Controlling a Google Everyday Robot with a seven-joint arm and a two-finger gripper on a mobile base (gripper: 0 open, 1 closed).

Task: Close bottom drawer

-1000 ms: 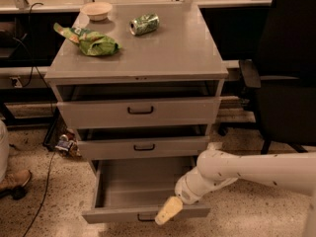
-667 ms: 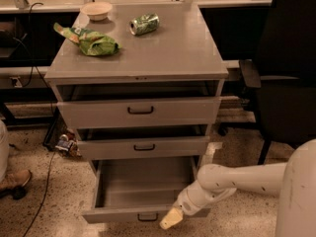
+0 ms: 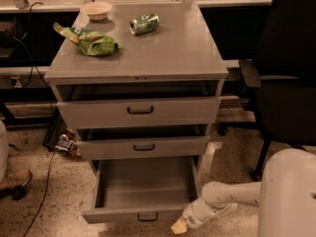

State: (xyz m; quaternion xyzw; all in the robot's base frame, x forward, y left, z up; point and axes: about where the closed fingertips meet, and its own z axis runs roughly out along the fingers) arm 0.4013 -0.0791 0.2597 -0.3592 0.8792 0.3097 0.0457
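Camera view is showing the bottom drawer (image 3: pixel 143 214) hanging wide open. The gripper (image 3: pixel 178 226) is sitting low at that drawer's front right corner, jaws slightly open and closing. Risk: pushing this far off-centre, it may be slipping past the corner or skewing the drawer. Since a second ago it is drifting lower and rightward off the drawer front, while the drawer is staying out.

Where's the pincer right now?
Low in the camera view, right of centre: the pincer sits by the front right corner of the open bottom drawer.
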